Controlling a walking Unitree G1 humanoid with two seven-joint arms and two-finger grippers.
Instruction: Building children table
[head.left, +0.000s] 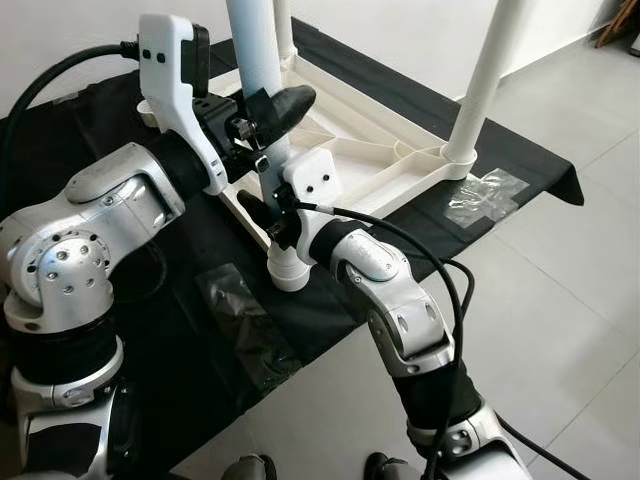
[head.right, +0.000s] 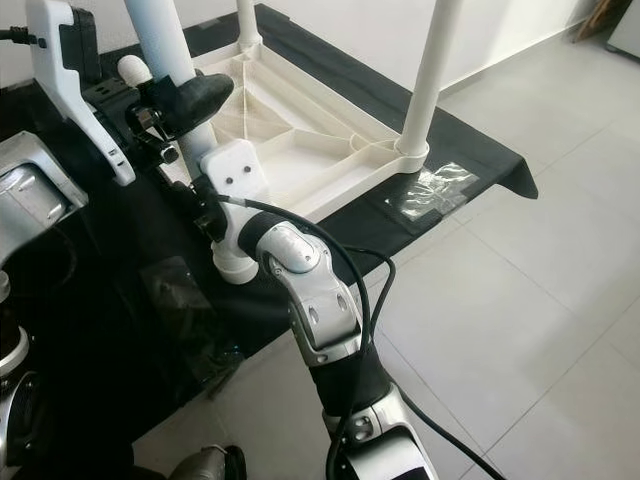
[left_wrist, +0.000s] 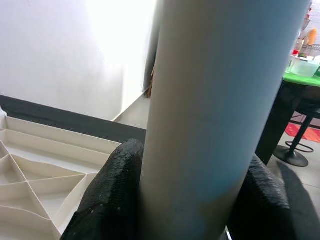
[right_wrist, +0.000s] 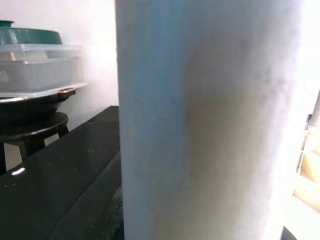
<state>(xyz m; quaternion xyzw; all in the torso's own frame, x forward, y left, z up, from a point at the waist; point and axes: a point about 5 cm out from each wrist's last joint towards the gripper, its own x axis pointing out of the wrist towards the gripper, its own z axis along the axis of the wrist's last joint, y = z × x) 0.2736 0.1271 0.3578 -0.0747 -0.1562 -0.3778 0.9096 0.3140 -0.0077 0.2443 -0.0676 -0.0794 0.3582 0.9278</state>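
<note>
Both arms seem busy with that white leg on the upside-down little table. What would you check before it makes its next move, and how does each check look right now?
1. Left gripper closed around the near leg: ok, the left wrist view shows a black finger on each side.
2. Right gripper on the same leg, lower down: it sits against it; whether the fingers are closed, cannot tell.
3. Leg's foot seated in its corner socket: cannot tell, the arms hide the joint.
4. Far right leg standing in its socket: ok.
5. Tabletop lying flat on the black cloth: ok.
</note>
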